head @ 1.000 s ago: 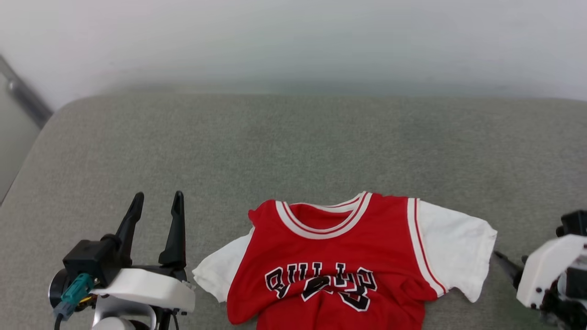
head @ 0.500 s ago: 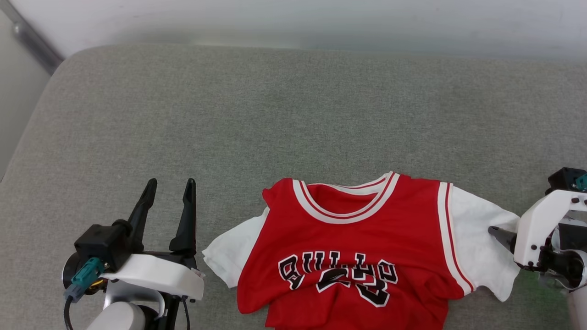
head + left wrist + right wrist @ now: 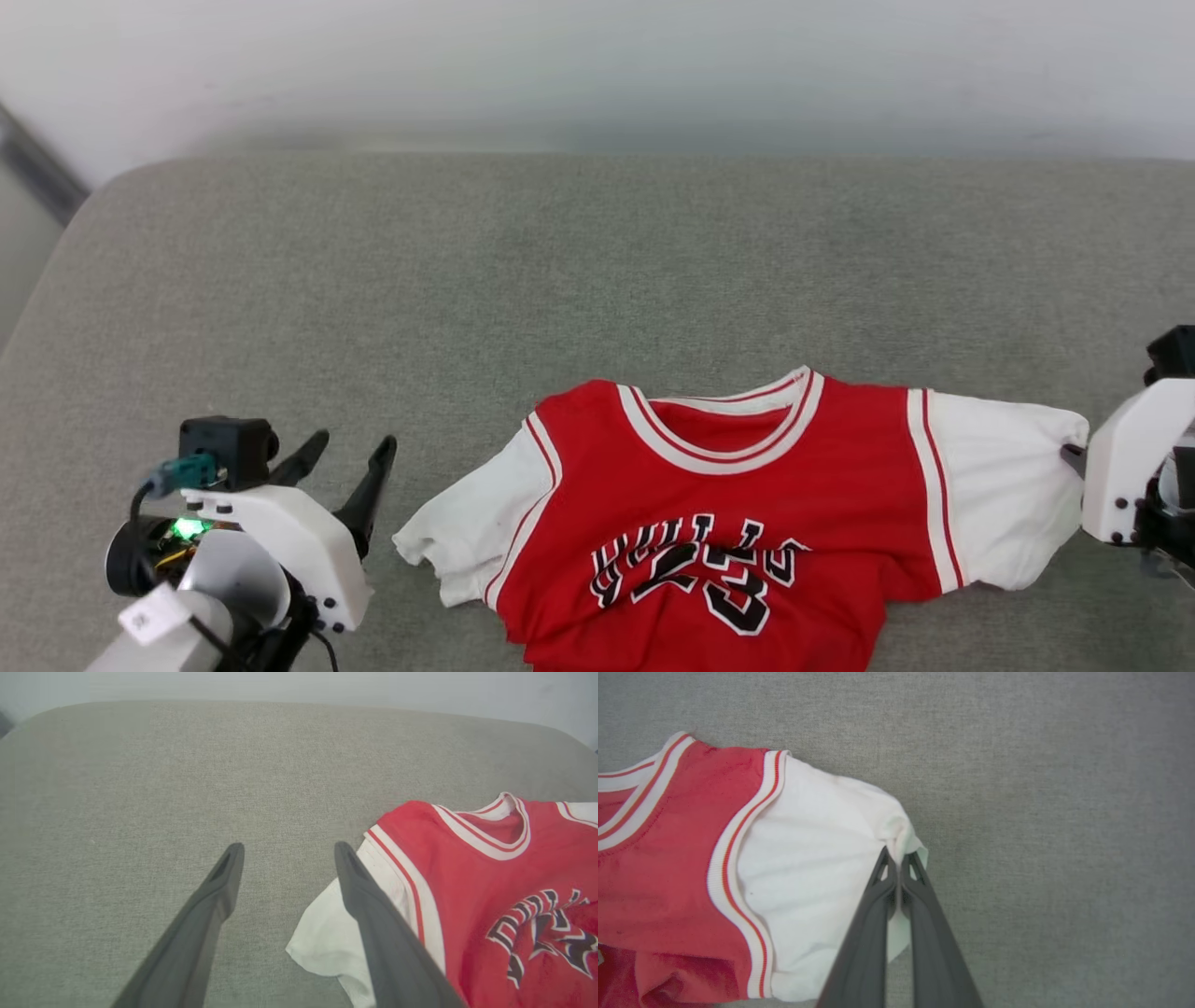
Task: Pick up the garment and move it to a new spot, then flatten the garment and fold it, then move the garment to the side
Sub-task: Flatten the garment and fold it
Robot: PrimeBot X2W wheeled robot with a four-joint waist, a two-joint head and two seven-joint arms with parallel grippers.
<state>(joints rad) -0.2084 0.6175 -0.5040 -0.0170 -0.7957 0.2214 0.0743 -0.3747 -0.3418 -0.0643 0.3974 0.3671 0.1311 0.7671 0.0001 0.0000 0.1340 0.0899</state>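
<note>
Right tool (image 3: 898, 855) has clamped the garment (image 3: 747, 495) by its sleeve edge.

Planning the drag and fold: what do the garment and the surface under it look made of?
The garment: thin soft knit, probably polyester jersey, matte; the white sleeve puckers where the right claw pinches it. The surface: grey-green woven upholstery, matte, fine weave visible, rounded edge, likely a padded cushion.

You have bare cushion (image 3: 597, 261) open behind and to the left of the garment (image 3: 747, 523), your only obstacle, which fills the near middle to right; the wall (image 3: 597, 65) bounds the far edge.
</note>
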